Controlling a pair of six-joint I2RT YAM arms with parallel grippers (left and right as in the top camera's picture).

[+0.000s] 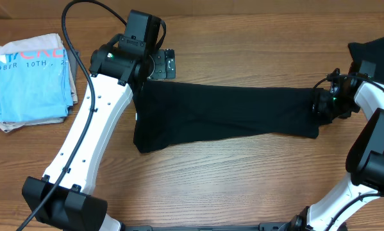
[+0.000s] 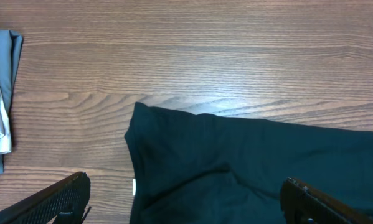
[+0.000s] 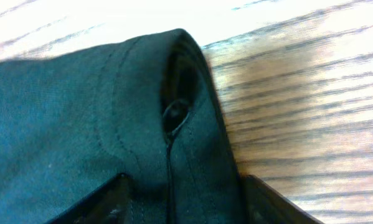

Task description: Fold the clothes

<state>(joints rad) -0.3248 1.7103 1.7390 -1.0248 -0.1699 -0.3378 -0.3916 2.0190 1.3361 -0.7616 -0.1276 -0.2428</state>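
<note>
1. Black T-shirt: lies flat on the worktop, folded into a long band; it runs from under the left arm's wrist across to the right end effector.
2. Left end effector: released, its fingers spread wide; poised over the band's left end, near the corner of the fabric.
3. Right end effector: at the band's right end; a hemmed fold of the fabric sits between its fingers; whether they pinch the fabric cannot be told.
4. Light-blue printed T-shirt: folded stack at the worktop's far-left side; well apart from the black T-shirt.
5. Further black garment: at the far-right corner, just beyond the right arm.
</note>
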